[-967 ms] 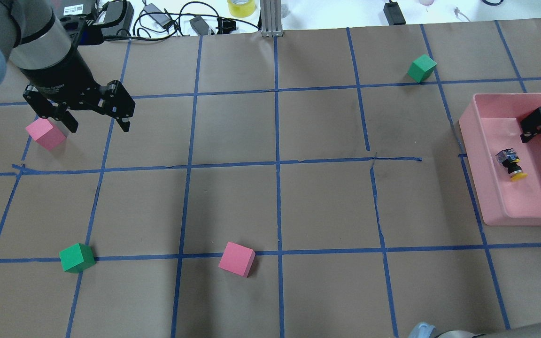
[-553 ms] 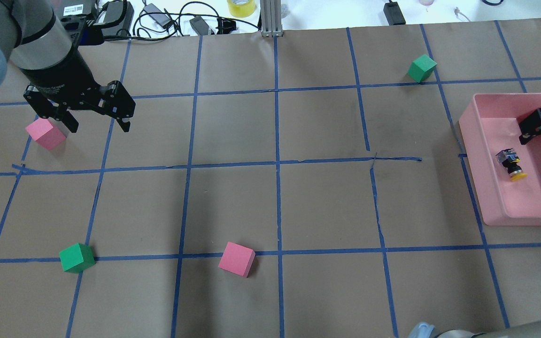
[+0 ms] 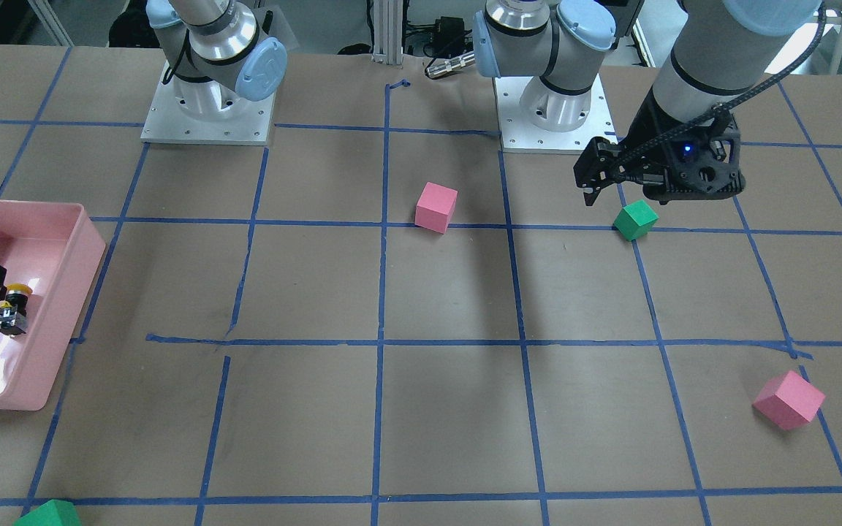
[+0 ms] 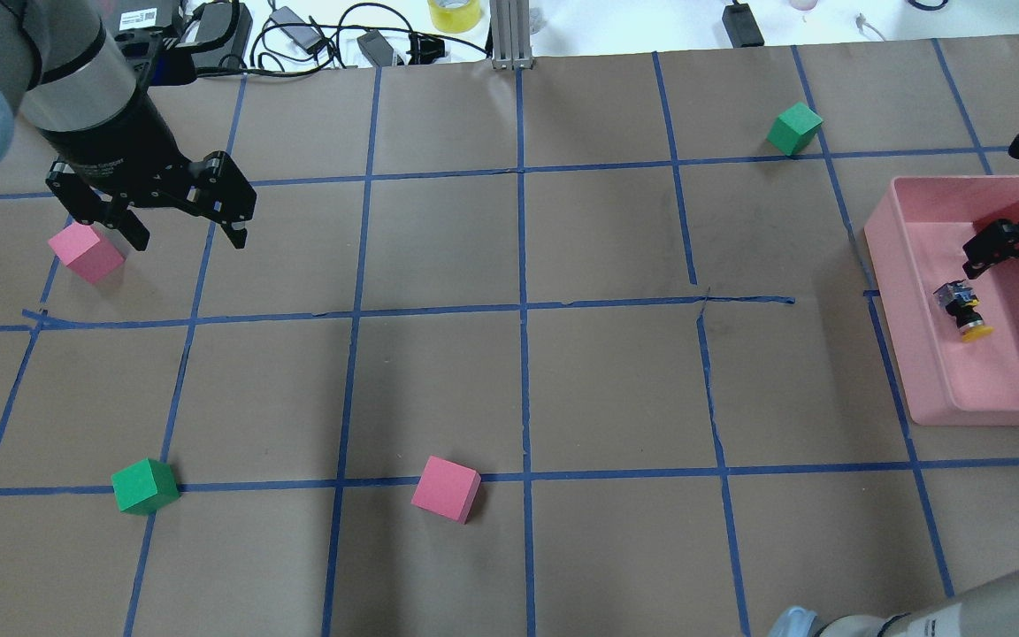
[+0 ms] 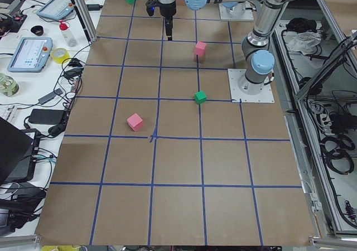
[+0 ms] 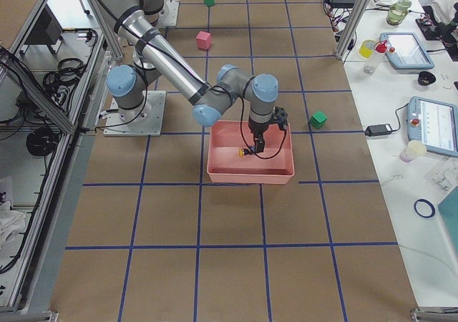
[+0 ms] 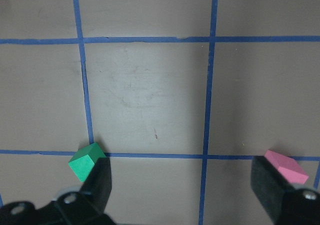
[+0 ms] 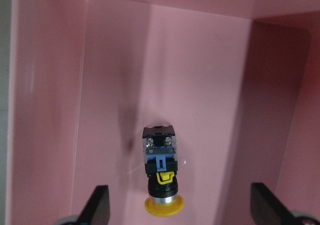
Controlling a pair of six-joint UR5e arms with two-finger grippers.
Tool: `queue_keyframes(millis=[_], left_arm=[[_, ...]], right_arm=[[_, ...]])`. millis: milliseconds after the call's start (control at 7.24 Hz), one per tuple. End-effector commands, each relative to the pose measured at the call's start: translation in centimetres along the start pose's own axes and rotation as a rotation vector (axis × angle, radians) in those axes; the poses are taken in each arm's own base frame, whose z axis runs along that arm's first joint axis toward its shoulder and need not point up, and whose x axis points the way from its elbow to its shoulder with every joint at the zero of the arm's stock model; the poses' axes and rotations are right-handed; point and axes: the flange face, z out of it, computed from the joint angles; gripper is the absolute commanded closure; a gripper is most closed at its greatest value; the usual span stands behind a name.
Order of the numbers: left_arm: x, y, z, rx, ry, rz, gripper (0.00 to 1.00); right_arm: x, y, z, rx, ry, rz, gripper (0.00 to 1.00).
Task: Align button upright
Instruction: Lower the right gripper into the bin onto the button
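Button (image 4: 965, 310) lying on its side on the floor of a pink tray (image 4: 897, 292) at the right edge of the overhead view, yellow cap toward the bottom of the frame, black body toward the top. Right jaws spread wide inside the tray, just above it in that frame, not touching it; in the right wrist view, fingertips (image 8: 100, 205) at lower left and lower right, button low and centred between them, clear of both. Left jaws likewise spread, gripping nothing, hanging over the brown worktop (image 4: 598, 380) in the upper left of the overhead view, just beside a pink cube (image 4: 85, 252). Elsewhere on the worktop, a green cube (image 4: 145, 485) at lower left, a second pink cube (image 4: 446, 488) low centre, a second green cube (image 4: 794, 128) at upper right.
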Motion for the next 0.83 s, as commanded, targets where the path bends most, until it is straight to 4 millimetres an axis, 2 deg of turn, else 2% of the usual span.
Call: queue_keyframes(millis=[0, 691], left_arm=[[0.08, -0.02, 0.05, -0.001, 0.001, 0.001, 0.00], [0.07, -0.02, 0.05, -0.001, -0.001, 0.011, 0.00]], right_arm=[[0.35, 0.02, 1.46, -0.019, -0.013, -0.128, 0.00], [0.41, -0.04, 1.99, -0.019, -0.026, -0.149, 0.00]])
